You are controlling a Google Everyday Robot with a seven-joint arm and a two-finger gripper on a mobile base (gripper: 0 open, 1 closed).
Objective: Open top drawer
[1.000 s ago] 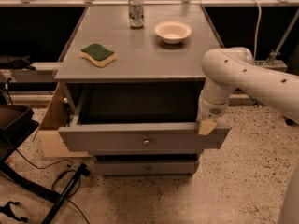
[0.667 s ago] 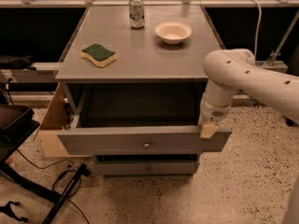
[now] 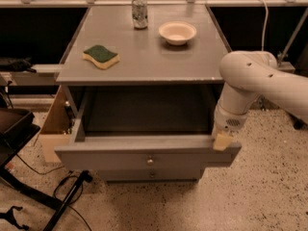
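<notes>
The top drawer [image 3: 120, 154] of the grey cabinet is pulled far out, its deep grey box open and its small round metal knob [image 3: 150, 160] at the centre of the front. A lower drawer front with a knob [image 3: 151, 175] shows just beneath it, shut. My gripper [image 3: 222, 139] is at the drawer's right front corner, its pale tip against the top edge of the drawer front. The white arm [image 3: 250, 81] comes in from the right.
On the cabinet top [image 3: 144, 57] stand a green and yellow sponge [image 3: 100, 56], a drinks can [image 3: 139, 12] and a white bowl [image 3: 177, 32]. A cardboard box [image 3: 55, 124] sits left of the cabinet. A black stand [image 3: 19, 138] and cables lie on the floor at left.
The drawer has slid further out toward the camera, and my gripper has moved with its right front corner.
</notes>
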